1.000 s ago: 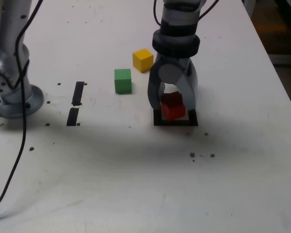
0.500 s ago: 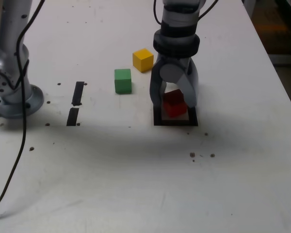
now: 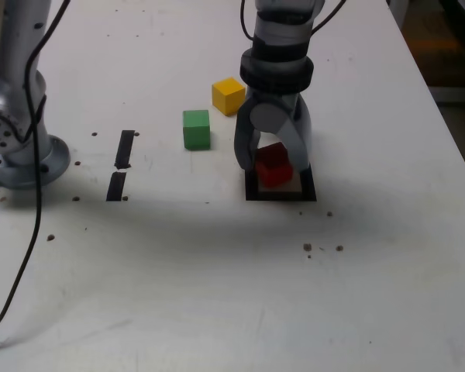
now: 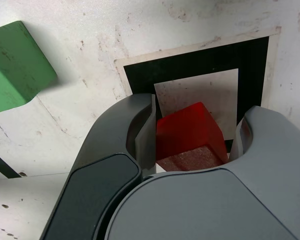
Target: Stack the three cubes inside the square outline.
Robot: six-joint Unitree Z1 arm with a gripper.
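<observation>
The red cube (image 4: 190, 135) sits inside the square outline (image 4: 250, 75) as the stack's base, I'd guess. The end effector (image 3: 273, 169) straddles it, one jaw touching, the other just apart, seemingly letting go. Green cube (image 3: 195, 129) and yellow cube (image 3: 228, 95) wait nearby on the counter (image 3: 217, 271).

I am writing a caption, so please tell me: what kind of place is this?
Probably a robotics lab bench: a white, scuffed table, black tape markers, and a second arm's base with cable.
</observation>
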